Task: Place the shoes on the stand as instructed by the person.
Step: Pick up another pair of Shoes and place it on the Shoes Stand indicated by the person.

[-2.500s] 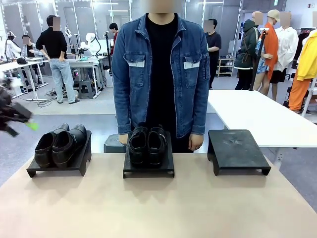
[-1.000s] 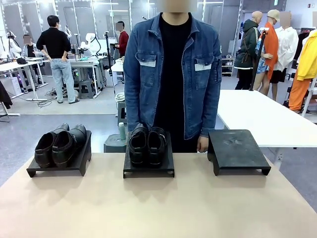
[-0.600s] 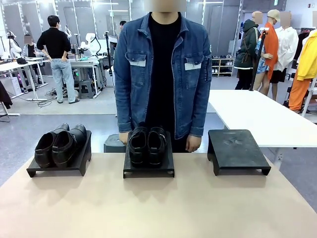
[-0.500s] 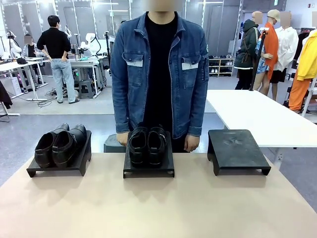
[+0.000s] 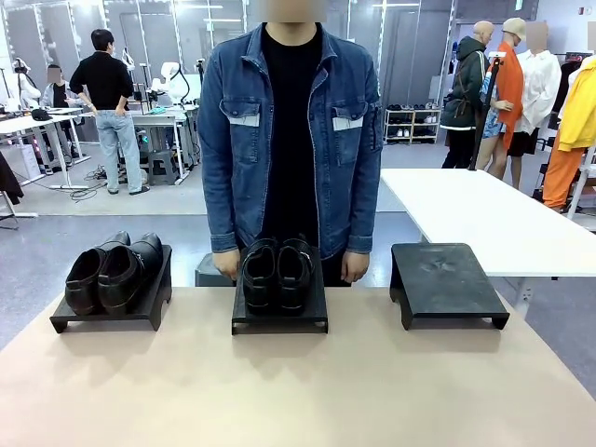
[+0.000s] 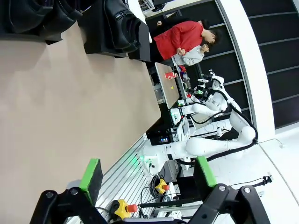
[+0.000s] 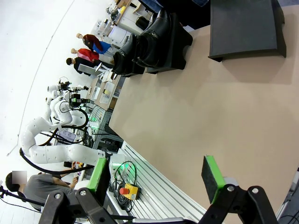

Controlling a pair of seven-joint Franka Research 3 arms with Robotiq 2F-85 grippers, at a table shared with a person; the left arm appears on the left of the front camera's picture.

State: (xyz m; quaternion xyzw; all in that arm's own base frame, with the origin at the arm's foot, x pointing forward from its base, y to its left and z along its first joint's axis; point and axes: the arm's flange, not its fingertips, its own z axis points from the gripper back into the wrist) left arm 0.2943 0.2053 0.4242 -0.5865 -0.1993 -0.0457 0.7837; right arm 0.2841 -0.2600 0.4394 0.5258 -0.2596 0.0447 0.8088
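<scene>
One pair of black shoes [image 5: 114,270] sits on the left stand [image 5: 102,319]. A second pair [image 5: 277,272] sits on the middle stand [image 5: 279,321]. The right stand [image 5: 445,279] is bare. The person [image 5: 289,140], in a denim jacket, stands behind the middle stand with one hand [image 5: 226,265] and the other hand [image 5: 355,267] hanging on either side of that pair. My left gripper [image 6: 148,176] is open over the table's near edge, far from the shoes [image 6: 121,25]. My right gripper [image 7: 154,179] is likewise open and holds nothing, with the shoes [image 7: 145,42] and the bare stand [image 7: 243,28] far ahead.
The tan table [image 5: 298,391] is bare between the stands and its near edge. A white table [image 5: 484,223] stands at the right behind it. Other people stand in the background. A red stop button [image 7: 125,190] lies on the ribbed rail below the table's near edge.
The person has shifted a little to the left and now stands squarely behind the middle stand. A blurred dark arm at the left edge has gone out of the front view. Shoes and stands have not moved.
</scene>
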